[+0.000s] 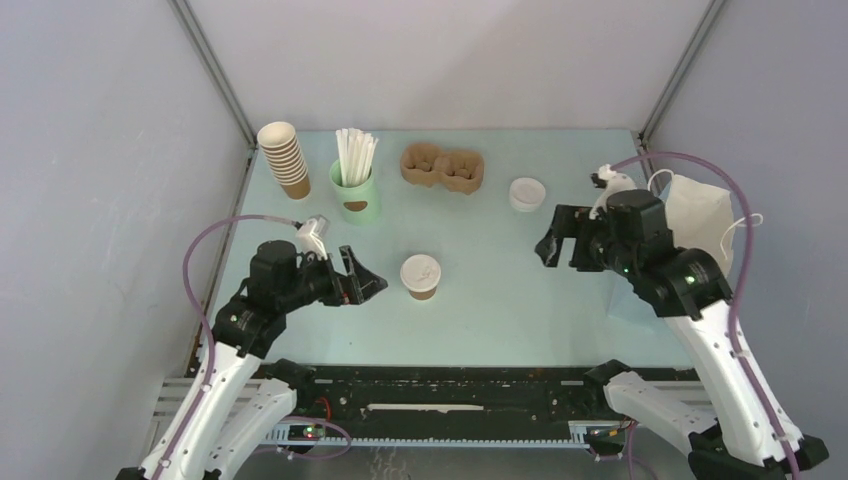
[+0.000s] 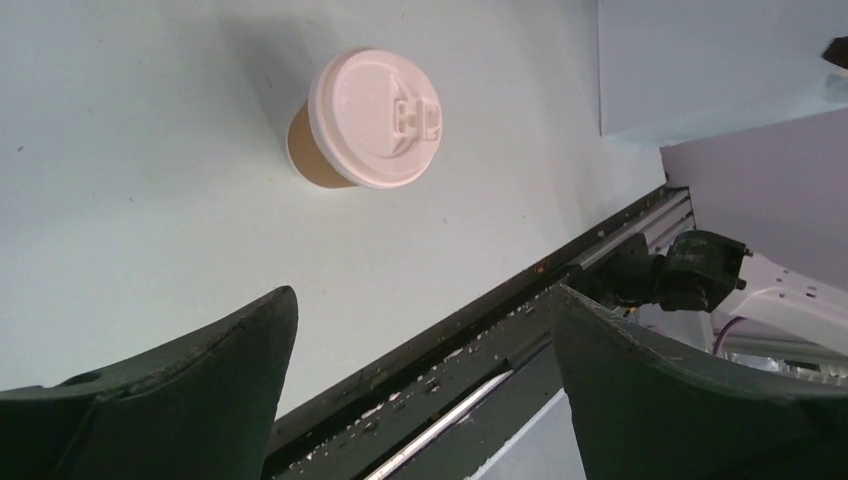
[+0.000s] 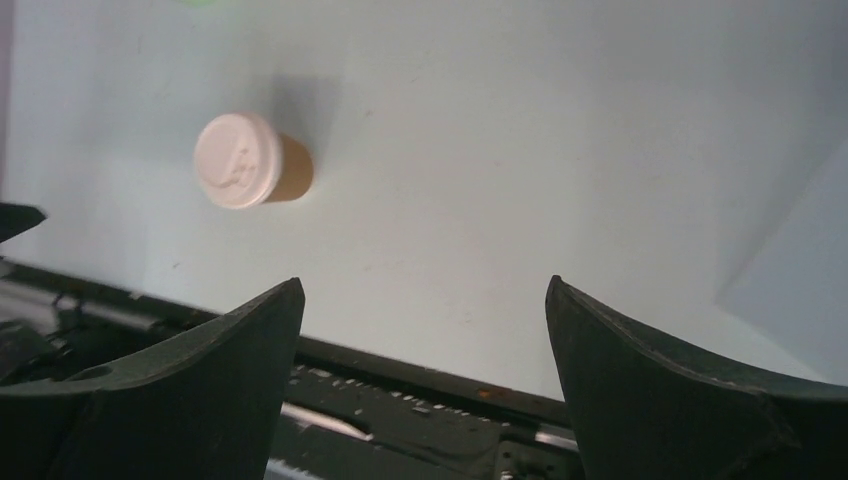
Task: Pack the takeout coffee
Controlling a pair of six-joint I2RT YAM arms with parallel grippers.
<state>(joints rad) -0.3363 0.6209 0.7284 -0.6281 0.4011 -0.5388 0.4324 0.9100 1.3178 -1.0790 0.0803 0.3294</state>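
The lidded coffee cup [image 1: 421, 276] stands upright on the surface [image 1: 500, 300], close in front of the spread left pincer [image 1: 365, 278], farther from the spread right pincer [image 1: 553, 238].

We count one lidded coffee [image 1: 421, 275], one cup stack [image 1: 285, 160], one straw cup [image 1: 357, 198], one pulp carrier [image 1: 443, 166], one loose lid [image 1: 527, 193], one bag [image 1: 700, 215].

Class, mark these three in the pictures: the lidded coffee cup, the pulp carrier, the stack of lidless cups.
lidded coffee cup [image 1: 421, 272]: top external view, its white lid.
pulp carrier [image 1: 443, 166]: top external view, the ridge between its slots.
stack of lidless cups [image 1: 286, 160]: top external view, the stacked rims.
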